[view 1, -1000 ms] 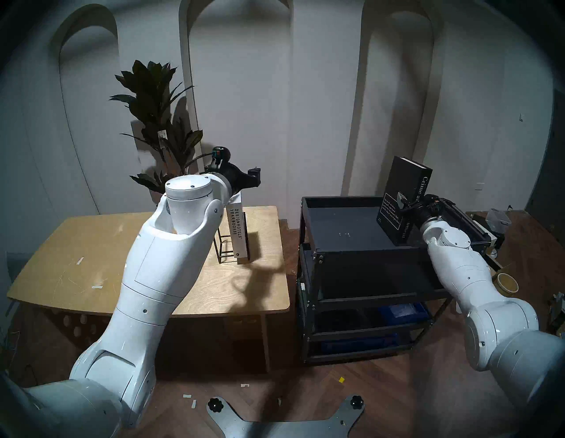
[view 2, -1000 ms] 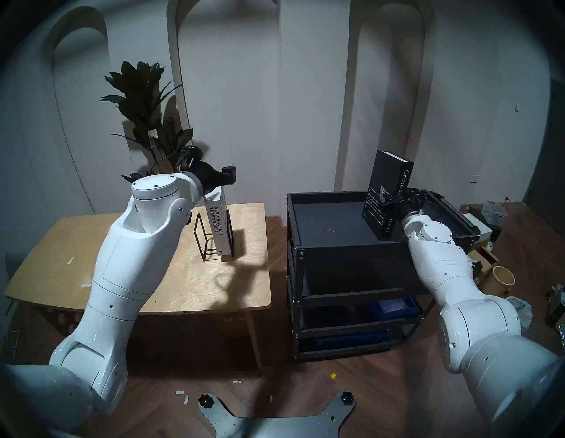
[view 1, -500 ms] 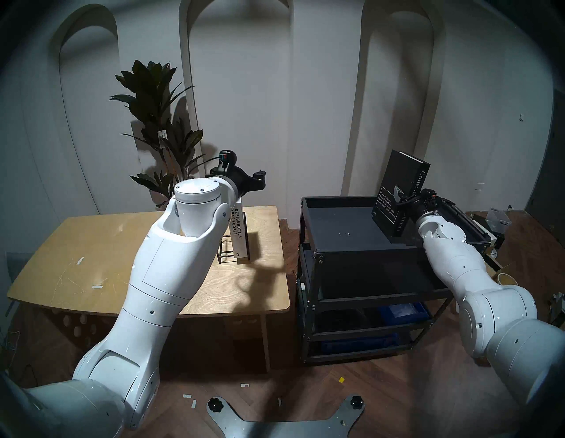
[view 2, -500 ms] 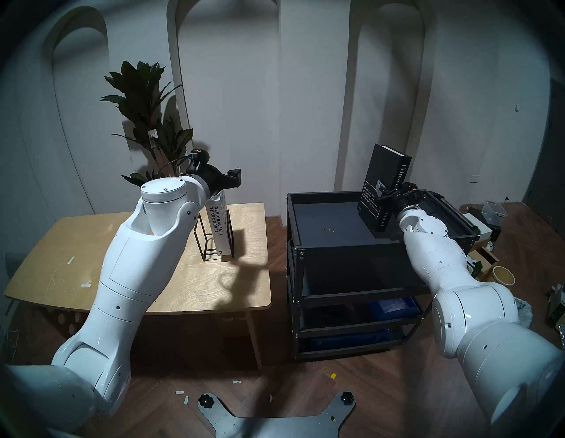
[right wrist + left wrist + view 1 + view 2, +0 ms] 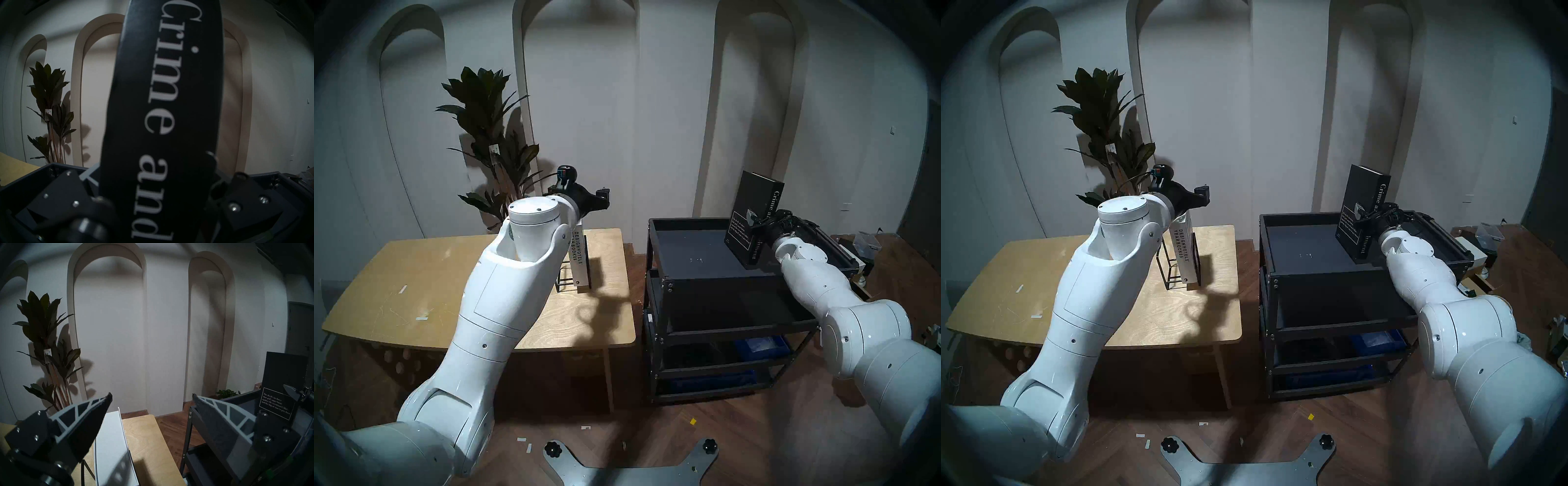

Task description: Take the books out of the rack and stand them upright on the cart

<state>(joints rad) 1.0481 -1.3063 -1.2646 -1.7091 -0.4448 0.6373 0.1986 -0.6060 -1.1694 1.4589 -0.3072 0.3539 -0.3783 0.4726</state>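
Observation:
The dark book (image 5: 751, 217) with the white "Crime and" spine (image 5: 161, 101) leans slightly over the right part of the black cart's top tray (image 5: 687, 244). My right gripper (image 5: 763, 220) is shut on it across the spine, and I cannot tell whether its lower corner touches the tray. The white "DESIGNHOTELS YEARBOOK09" book (image 5: 580, 261) stands in the thin black wire rack (image 5: 563, 281) on the wooden table. My left gripper (image 5: 151, 397) hangs open just above that book's top edge (image 5: 112, 438), holding nothing.
The light wooden table (image 5: 415, 288) is left of the cart, with a strip of floor between them. A tall potted plant (image 5: 487, 135) stands behind the table against the wall. Boxes and clutter (image 5: 867, 241) lie on the floor right of the cart. Blue bins (image 5: 762, 346) sit on its lower shelves.
My right arm has carried the dark book a little left and farther back over the cart's top tray. My left gripper shifted slightly right and down, then held still.

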